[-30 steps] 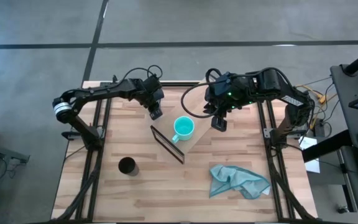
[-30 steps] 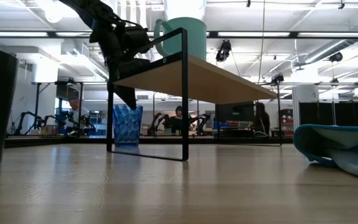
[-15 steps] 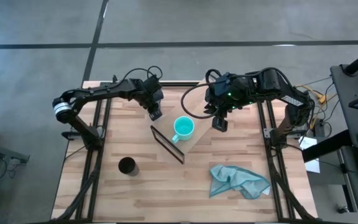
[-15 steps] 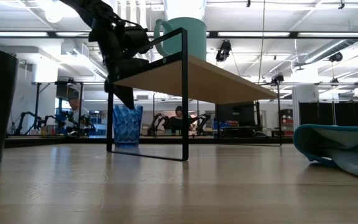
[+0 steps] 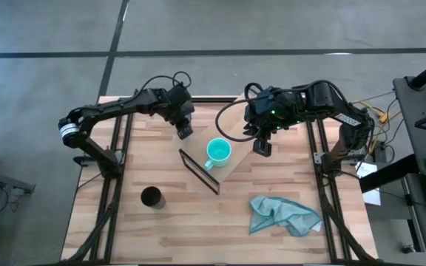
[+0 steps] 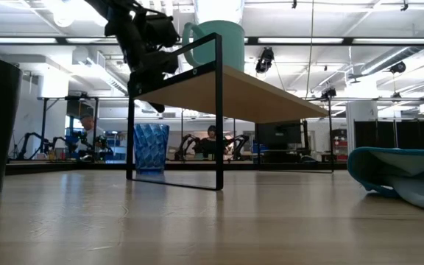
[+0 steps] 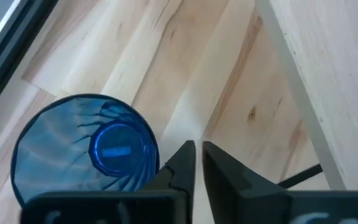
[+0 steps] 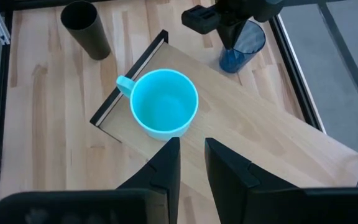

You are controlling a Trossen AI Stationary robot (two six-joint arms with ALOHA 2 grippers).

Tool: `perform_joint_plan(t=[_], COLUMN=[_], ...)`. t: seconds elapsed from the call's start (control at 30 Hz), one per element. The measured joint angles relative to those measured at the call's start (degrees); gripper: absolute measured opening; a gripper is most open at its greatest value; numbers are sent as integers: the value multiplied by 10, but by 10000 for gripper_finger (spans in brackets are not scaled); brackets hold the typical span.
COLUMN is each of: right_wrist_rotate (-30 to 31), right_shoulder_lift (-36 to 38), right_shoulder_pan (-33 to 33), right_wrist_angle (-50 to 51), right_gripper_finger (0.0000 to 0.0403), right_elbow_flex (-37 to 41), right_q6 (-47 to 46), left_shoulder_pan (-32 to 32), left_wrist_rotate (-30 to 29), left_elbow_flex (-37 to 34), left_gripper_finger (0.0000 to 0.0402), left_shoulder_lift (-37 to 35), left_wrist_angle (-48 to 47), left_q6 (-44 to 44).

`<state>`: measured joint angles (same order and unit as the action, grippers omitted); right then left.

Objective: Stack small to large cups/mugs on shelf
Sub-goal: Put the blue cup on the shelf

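Left gripper: fingers pressed together, grasping nothing, hanging over the blue tumbler, upper centre of the high view.

Right gripper: fingers nearly together, empty, waiting above the shelf.

Teal mug: sitting on the shelf.

Black cup: standing lower left on the surface.

Step, judged: fetching the tumbler; the fingers need parting, then lowering around its rim.

Teal mug showing bright; tumbler glowing translucent blue, ribbed; cup reading black; shelf showing light wood, black frame; cloth lying teal; tabletop showing pale slats.
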<state>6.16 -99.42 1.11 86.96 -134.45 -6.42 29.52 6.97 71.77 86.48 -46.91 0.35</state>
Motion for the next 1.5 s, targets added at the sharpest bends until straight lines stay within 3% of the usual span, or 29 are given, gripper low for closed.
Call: perform_joint_plan(t=[0.4, 0.8, 0.97, 1.2, 1.5], right_wrist_rotate=[0, 0, 0, 0, 0], right_shoulder_lift=[0, 0, 0, 0, 0], right_shoulder_pan=[0, 0, 0, 0, 0], right_wrist_angle=[31, 31, 31, 31, 31], right_gripper_finger=[68, 68, 68, 68, 68], right_elbow_flex=[0, 0, 0, 0, 0], right_q6=[-4, -4, -4, 5, 20], left_shoulder_pan=[1, 1, 1, 1, -7], left_wrist_rotate=[-43, -82, -91, -90, -86], left_elbow_flex=[1, -8, -5, -5, 54], left_gripper_finger=[149, 155, 122, 10, 1], left_shoulder_lift=[4, 48, 63, 63, 27], left_wrist_angle=[-2, 0, 3, 1, -52], left_q6=[-1, 0, 0, -3, -14])
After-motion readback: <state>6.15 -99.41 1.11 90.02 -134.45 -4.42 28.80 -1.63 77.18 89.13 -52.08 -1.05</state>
